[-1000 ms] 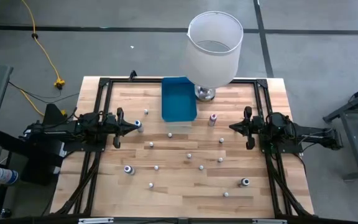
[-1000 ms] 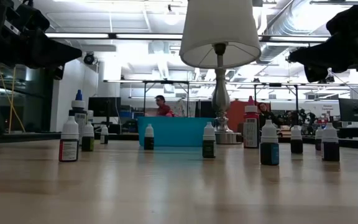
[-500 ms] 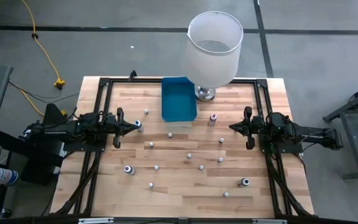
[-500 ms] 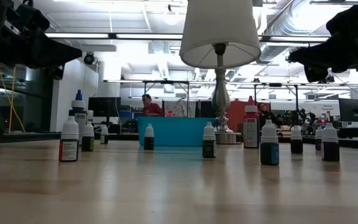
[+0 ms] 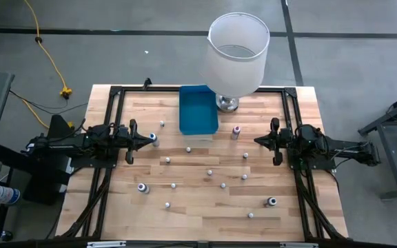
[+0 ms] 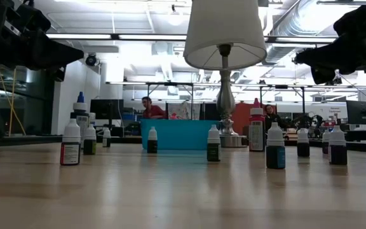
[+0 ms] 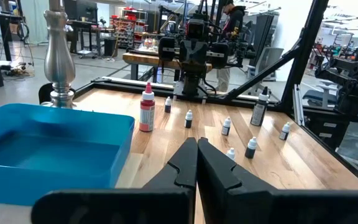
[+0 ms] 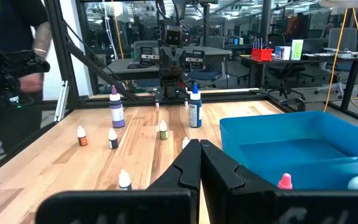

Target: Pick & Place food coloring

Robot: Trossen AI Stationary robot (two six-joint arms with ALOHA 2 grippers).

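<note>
Above opposite table edges, both arms wait.

A person point(image 6: 147, 108) in red, seen in the room behind the blue bin point(image 6: 176, 134), now further left than a second ago, leaning slightly

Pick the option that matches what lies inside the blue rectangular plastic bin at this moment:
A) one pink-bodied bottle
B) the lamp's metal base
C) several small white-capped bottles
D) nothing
D: in the high view the blue rectangular plastic bin shows only its bare blue floor, and the small white-capped food coloring bottles all stand on the wooden table outside it.
</note>
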